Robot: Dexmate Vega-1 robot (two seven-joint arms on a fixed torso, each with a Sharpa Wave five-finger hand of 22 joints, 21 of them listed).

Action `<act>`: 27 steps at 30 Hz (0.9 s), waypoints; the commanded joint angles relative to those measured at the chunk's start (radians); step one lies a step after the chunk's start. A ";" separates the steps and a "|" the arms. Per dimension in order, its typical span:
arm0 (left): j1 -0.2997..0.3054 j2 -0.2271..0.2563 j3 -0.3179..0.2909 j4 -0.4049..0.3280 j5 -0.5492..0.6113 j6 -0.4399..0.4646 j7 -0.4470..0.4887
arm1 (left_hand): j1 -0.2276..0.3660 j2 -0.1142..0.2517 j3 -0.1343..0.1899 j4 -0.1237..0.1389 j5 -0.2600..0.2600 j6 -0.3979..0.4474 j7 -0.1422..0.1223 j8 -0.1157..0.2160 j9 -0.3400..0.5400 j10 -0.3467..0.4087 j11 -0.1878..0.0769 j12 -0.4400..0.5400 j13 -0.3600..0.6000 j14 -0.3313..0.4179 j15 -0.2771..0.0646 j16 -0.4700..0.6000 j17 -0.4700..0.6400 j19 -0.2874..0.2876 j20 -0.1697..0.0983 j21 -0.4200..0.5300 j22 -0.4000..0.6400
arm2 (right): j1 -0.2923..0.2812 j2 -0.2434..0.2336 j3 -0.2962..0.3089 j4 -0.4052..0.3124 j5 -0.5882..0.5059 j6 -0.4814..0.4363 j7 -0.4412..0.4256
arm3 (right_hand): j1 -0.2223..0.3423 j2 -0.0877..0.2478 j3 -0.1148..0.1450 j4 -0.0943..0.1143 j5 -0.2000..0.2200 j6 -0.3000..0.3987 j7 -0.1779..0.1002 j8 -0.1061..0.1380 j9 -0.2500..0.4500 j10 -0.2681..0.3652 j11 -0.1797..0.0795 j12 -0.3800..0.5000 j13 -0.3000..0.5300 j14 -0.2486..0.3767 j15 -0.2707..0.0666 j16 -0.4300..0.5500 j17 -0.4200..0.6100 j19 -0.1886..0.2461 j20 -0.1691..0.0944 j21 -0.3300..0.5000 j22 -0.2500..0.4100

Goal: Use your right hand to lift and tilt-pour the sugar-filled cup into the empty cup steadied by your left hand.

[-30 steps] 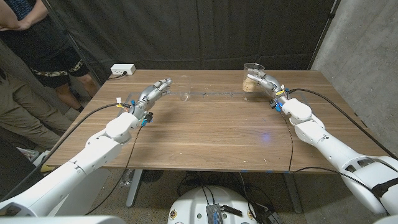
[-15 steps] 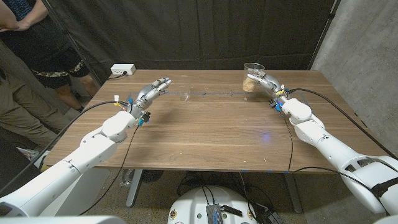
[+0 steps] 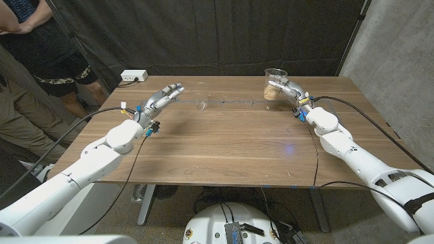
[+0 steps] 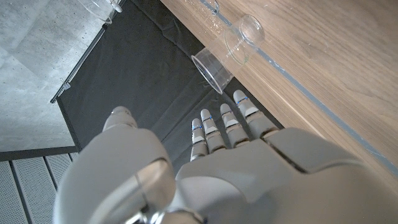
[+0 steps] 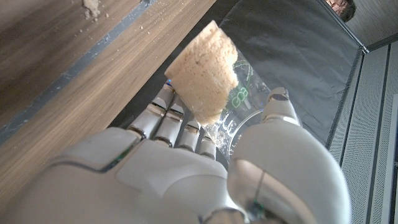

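Right hand (image 3: 288, 89) holds the sugar-filled cup (image 3: 274, 84), fingers wrapped around it, still upright. Left hand (image 3: 163, 99) is spread, near the empty cup (image 3: 201, 104) but not touching. I judge steadying and pouring remain.

Empty cup (image 3: 201, 104) far-centre on table (image 3: 224, 146); sugar-filled cup (image 3: 274, 83) well right of it.

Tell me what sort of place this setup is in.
Most likely a robotics lab or test booth, not a home. Black curtains hang behind the wooden table, a bare concrete wall stands to one side, and a person stands watching beside the table.
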State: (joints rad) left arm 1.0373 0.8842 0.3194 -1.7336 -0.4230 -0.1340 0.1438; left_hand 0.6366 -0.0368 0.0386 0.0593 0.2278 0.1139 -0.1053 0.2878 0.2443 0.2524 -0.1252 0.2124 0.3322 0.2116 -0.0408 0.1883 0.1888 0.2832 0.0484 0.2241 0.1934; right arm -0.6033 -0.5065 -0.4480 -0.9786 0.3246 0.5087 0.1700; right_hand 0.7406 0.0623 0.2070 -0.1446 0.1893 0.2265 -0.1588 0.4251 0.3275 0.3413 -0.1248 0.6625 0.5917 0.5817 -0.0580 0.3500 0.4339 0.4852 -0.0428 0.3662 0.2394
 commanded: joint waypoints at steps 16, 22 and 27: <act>0.017 0.009 -0.022 0.070 0.031 -0.013 0.009 | -0.009 -0.004 -0.012 0.008 0.015 0.009 0.004 0.005 0.008 0.003 0.002 0.007 0.005 0.003 -0.079 0.005 0.007 -0.002 0.000 -0.001 0.003 | -0.015 -0.016 -0.002 -0.059 -0.024 -0.047 -0.045 | 0.005 0.006 0.005 0.002 -0.002 0.013 -0.001 0.007 0.004 0.011 -0.003 0.011 0.008 0.012 -0.175 -0.007 0.010 0.001 -0.077 0.009 0.006; 0.015 0.011 -0.021 0.078 0.054 -0.014 0.018 | -0.010 -0.004 -0.014 0.009 0.018 0.009 0.005 0.005 0.009 0.003 0.002 0.008 0.005 0.003 -0.081 0.006 0.007 -0.003 0.000 -0.001 0.003 | -0.030 -0.028 0.002 -0.086 -0.022 -0.058 -0.051 | 0.005 0.006 0.005 0.002 -0.002 0.015 0.000 0.008 0.005 0.014 -0.003 0.014 0.010 0.012 -0.175 -0.008 0.012 0.000 -0.076 0.010 0.006; 0.021 0.018 -0.027 0.074 0.071 -0.007 0.031 | -0.011 -0.006 -0.016 0.009 0.021 0.004 0.003 0.003 0.010 -0.001 0.001 0.007 0.006 0.001 -0.081 0.006 0.007 -0.003 0.001 -0.001 0.003 | -0.042 -0.038 0.004 -0.108 -0.020 -0.069 -0.056 | 0.005 0.007 0.005 0.003 -0.003 0.018 0.001 0.009 0.006 0.015 -0.005 0.015 0.012 0.013 -0.175 -0.009 0.014 0.000 -0.077 0.011 0.007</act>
State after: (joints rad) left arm 1.0529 0.8964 0.2997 -1.6664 -0.3807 -0.1484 0.1541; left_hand 0.6326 -0.0407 0.0305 0.0677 0.2440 0.1179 -0.1016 0.2878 0.2489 0.2527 -0.1251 0.2125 0.3353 0.2103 -0.0392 0.1884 0.1934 0.2834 0.0484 0.2241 0.1932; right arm -0.6220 -0.5247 -0.4505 -1.0418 0.3040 0.4615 0.1282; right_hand 0.7438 0.0587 0.2069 -0.1447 0.1886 0.2377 -0.1589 0.4292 0.3313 0.3438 -0.1270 0.6728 0.5997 0.5840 -0.0569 0.3433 0.4433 0.4852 -0.0428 0.3703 0.2442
